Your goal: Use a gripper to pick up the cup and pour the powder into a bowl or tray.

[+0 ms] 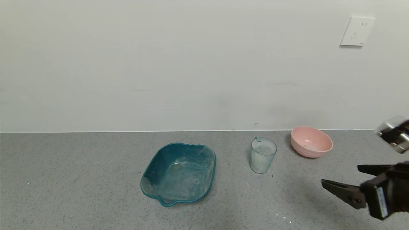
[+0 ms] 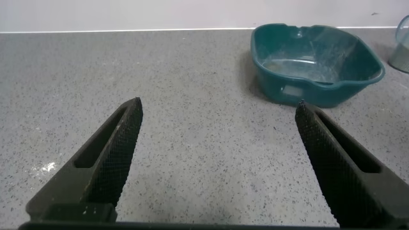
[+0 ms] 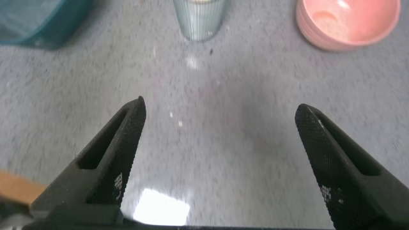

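In the head view, the cup [image 1: 263, 155] is seen standing upright on the grey speckled counter [image 1: 80, 179], near the back wall. A whitish dusting is visible inside its ribbed clear walls, and its small handle is turned toward the wall. The pink bowl [image 1: 311, 141] is set just to the right of the cup, apart from it, with a pale patch of powder [image 1: 311, 147] lying inside. The teal tray [image 1: 179, 172] is placed to the left of the cup, well apart, its inside smeared with pale residue. The right pincer [image 1: 339, 176] is held at the lower right, above the counter, its two fingers spread and nothing between them; it is well apart from the cup and points toward it. A wall socket [image 1: 357, 31] is mounted at the upper right.

In the left wrist view, the left pincer [image 2: 217, 112] is shown released, with bare counter between its fingers. The teal tray [image 2: 316, 62] is seen farther off, and an edge of the cup [image 2: 402, 45] is caught at the frame's border.

In the right wrist view, the right pincer [image 3: 220, 112] is shown spread wide over the counter, grasping nothing. Beyond its tips the cup [image 3: 199, 16] and the pink bowl [image 3: 348, 22] are seen, with powder [image 3: 332, 20] inside the bowl.
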Robot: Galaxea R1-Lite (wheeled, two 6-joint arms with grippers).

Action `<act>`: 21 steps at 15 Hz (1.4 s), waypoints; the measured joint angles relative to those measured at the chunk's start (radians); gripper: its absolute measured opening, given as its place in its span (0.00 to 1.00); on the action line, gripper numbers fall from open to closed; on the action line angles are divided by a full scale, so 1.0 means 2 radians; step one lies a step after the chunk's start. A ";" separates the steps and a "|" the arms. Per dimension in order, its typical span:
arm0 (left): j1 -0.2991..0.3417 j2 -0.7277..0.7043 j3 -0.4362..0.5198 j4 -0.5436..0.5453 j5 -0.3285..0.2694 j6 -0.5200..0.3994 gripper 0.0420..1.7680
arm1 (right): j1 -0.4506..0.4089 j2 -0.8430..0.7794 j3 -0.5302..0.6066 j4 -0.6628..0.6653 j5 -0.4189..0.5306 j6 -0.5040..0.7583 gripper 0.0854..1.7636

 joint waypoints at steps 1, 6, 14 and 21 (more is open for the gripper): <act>0.000 0.000 0.000 0.000 0.000 0.000 0.97 | 0.001 -0.033 0.005 0.024 0.000 0.000 0.96; 0.000 0.000 0.000 0.000 0.000 0.000 0.97 | -0.011 -0.184 0.016 0.154 -0.028 0.000 0.96; 0.000 0.000 0.000 0.000 0.000 0.000 0.97 | -0.155 -0.339 0.036 0.193 -0.070 -0.010 0.96; 0.000 0.000 0.000 0.000 0.000 0.000 0.97 | -0.235 -0.442 0.118 0.133 -0.064 -0.025 0.96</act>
